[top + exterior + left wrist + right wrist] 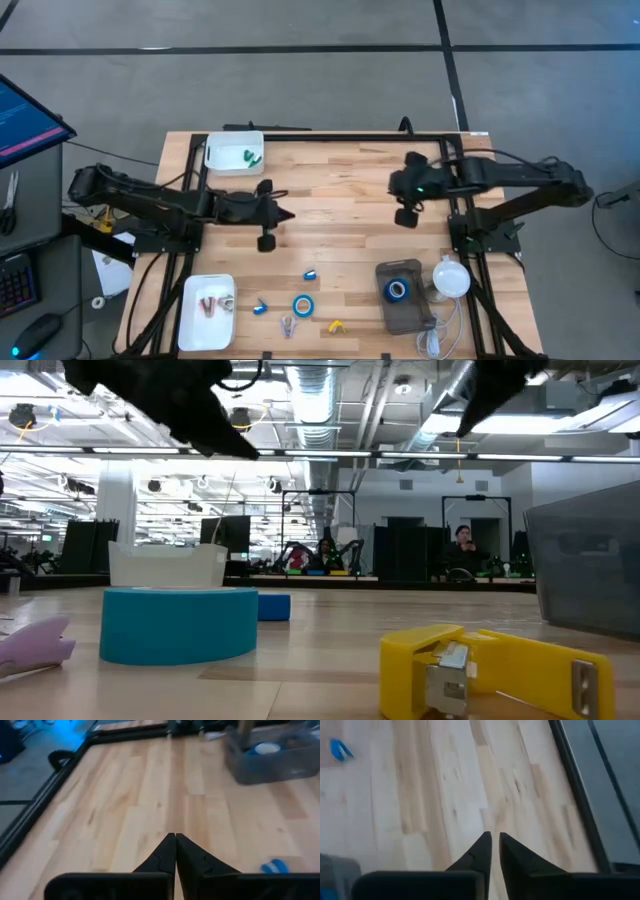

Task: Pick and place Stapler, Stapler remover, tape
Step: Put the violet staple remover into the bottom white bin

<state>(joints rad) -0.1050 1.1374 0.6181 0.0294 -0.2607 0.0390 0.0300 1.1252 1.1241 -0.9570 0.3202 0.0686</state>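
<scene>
One blue tape roll [303, 306] [178, 622] lies flat near the table's near edge. A second roll [398, 290] [267, 748] lies in the grey bin [405, 310]. A yellow mini stapler [337, 327] [500, 670] and a purple staple remover lie beside the first roll. Two small blue pieces [310, 275] [260, 307] rest on the wood. My left gripper [288, 213] [175, 836] hovers shut over the table's left middle. My right gripper [393, 184] [492, 836] hovers shut over the right middle. Both hold nothing.
A white tray [235, 153] with a green item sits at the far left. Another white tray [205, 310] with small items sits at the near left. A white round object [452, 278] with a cord lies right of the grey bin. Bare wood lies between the grippers.
</scene>
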